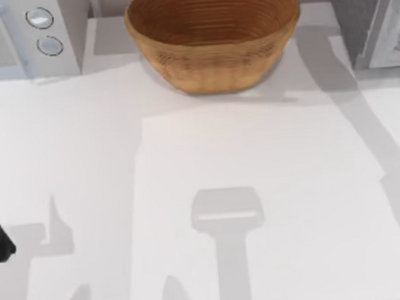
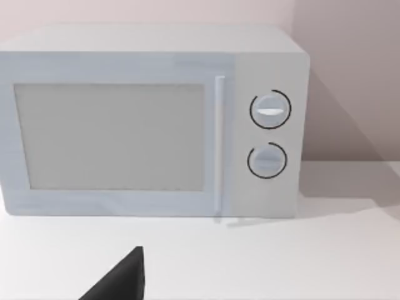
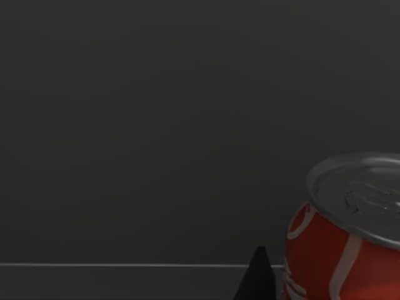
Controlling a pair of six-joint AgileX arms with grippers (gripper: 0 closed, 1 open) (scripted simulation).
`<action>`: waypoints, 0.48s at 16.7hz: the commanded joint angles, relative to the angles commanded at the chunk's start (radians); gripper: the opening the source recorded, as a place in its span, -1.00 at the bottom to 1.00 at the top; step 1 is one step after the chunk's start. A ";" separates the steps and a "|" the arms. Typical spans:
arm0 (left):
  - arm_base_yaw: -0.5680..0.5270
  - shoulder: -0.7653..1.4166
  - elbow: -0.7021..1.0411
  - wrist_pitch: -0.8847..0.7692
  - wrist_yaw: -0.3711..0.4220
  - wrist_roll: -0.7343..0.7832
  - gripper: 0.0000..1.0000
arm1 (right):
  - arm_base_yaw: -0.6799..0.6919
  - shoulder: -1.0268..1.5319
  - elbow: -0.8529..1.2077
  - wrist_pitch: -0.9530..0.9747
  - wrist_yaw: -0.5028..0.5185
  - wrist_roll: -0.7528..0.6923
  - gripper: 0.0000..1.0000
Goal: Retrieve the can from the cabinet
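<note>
1. Step in hand, by judgement: right arm reaching into the cabinet at the bench's far right for the can; no grasp confirmed.
2. Can stood upright against a dark back wall, presumably the cabinet interior, as seen from the right wrist. Silvery top and red side with pale stripes visible, cut off at the frame edge.
3. Right gripper: one dark fingertip seen just beside the can, apparently not touching. Whether the jaws were open or closed could not be told.
4. Left arm parked at the bench's left edge, dark bulk seen from above. Left gripper appeared as one dark wedge low in the wrist view, facing the microwave. Jaw state could not be told there either.
5. Woven bowl sat at the back centre of the bench, empty as far as could be seen, well apart from both arms.
6. Next move, by judgement: shift the right gripper sideways to bracket the can, close on its red side, then draw straight back out of the cabinet.
7. Risk: an off-centre fingertip could nudge the can and tip it.
</note>
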 joint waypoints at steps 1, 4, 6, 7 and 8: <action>0.000 0.000 0.000 0.000 0.000 0.000 1.00 | 0.000 0.000 0.000 0.000 0.000 0.000 -0.96; 0.000 0.000 0.000 0.000 0.000 0.000 1.00 | 0.000 0.000 0.000 0.000 0.000 0.000 -1.00; 0.000 0.000 0.000 0.000 0.000 0.000 1.00 | 0.000 0.000 0.000 0.000 0.000 0.000 -1.00; 0.000 0.000 0.000 0.000 0.000 0.000 1.00 | 0.000 0.000 0.000 0.000 0.000 0.000 -1.00; 0.000 0.000 0.000 0.000 0.000 0.000 1.00 | 0.000 0.000 0.000 0.000 0.000 0.000 -1.00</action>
